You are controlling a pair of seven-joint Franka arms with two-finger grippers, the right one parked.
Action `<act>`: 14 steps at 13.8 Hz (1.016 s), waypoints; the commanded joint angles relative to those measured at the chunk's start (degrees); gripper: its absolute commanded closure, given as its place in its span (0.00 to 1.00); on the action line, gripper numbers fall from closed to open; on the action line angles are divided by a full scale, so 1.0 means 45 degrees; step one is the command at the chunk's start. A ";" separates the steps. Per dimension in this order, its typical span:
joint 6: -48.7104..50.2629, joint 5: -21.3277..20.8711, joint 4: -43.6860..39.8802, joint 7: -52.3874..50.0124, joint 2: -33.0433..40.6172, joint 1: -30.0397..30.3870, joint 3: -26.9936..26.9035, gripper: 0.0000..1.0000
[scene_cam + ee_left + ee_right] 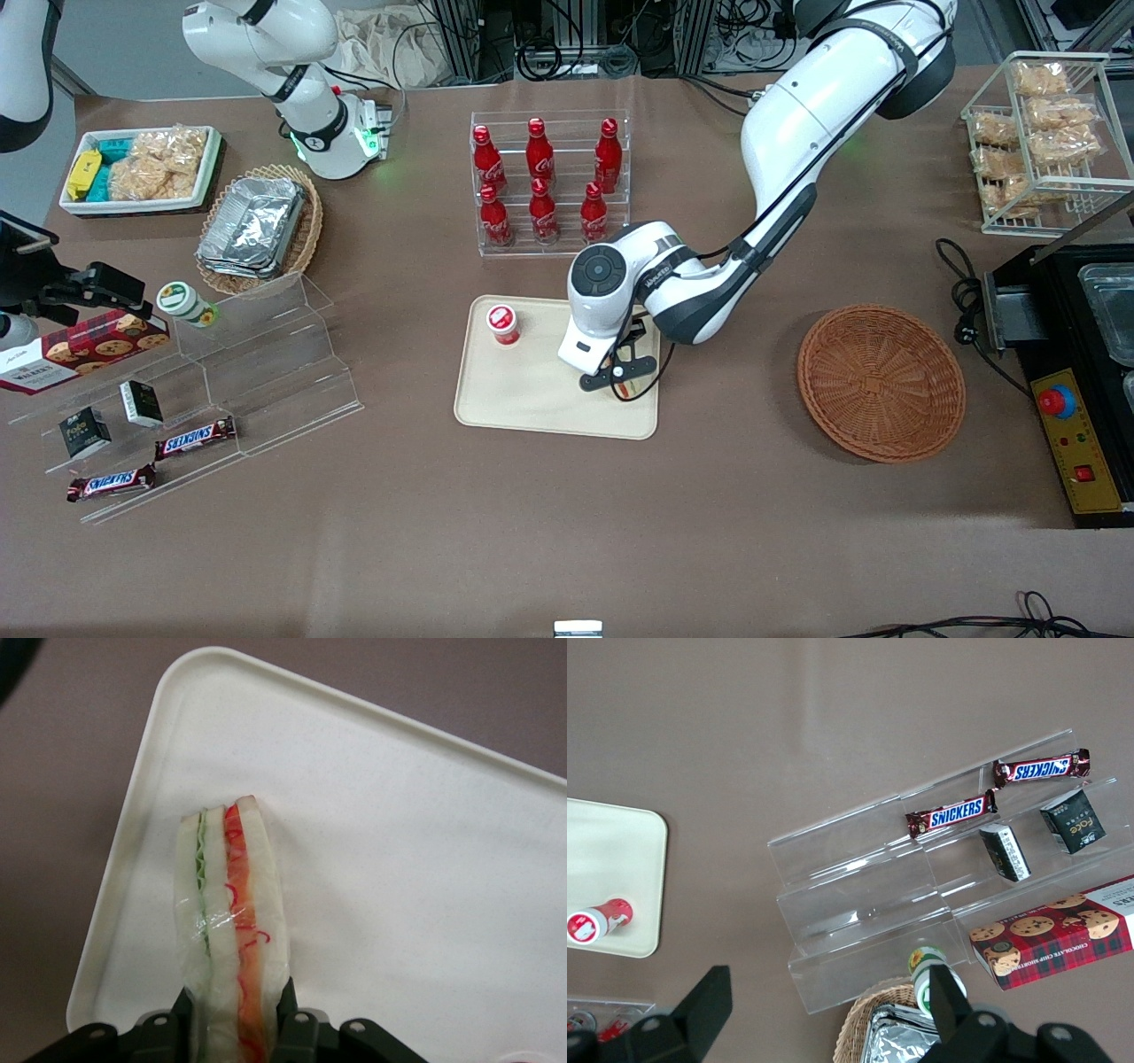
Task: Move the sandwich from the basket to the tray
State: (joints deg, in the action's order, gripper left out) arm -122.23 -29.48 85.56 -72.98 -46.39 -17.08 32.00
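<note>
- The pincer (237, 1019) pinches the wrapped sandwich (232, 921) by its 2 bread faces, over the tray (425, 859).
- It looks light, soft and squashable; the film looks slippery, so a gentle hold suits.

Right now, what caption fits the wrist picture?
The gripper holds the sandwich over the tray.

The gripper (622, 383) is hanging over the tray (532, 403), at the tray's end toward the basket (881, 382). The sandwich (232, 930) is sitting between the fingers (285, 1005), clamped at one end, its other end reaching out past the fingertips toward a tray corner. A cup (502, 323) is standing on the tray, away from the fingers toward the parked arm's end. The basket is lying well apart from the fingers, toward the working arm's end
</note>
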 commanded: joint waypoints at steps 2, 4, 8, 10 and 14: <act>0.0246 -0.0189 -0.0205 -0.0965 0.0501 -0.0014 -0.0041 0.00; 0.1298 -0.0110 -0.0205 -0.1749 0.1826 0.0065 -0.0041 0.00; 0.2727 0.1254 -0.0147 -0.2142 0.4698 0.0960 -0.0022 0.00; 0.2963 0.1918 -0.0088 -0.2103 0.5676 0.1624 -0.0021 0.00; 0.2984 0.3090 -0.0087 -0.1676 0.6792 0.2757 -0.0002 0.00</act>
State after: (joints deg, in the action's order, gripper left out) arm -108.21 -18.25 83.01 -81.37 -18.56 -6.97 31.80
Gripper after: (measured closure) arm 0.000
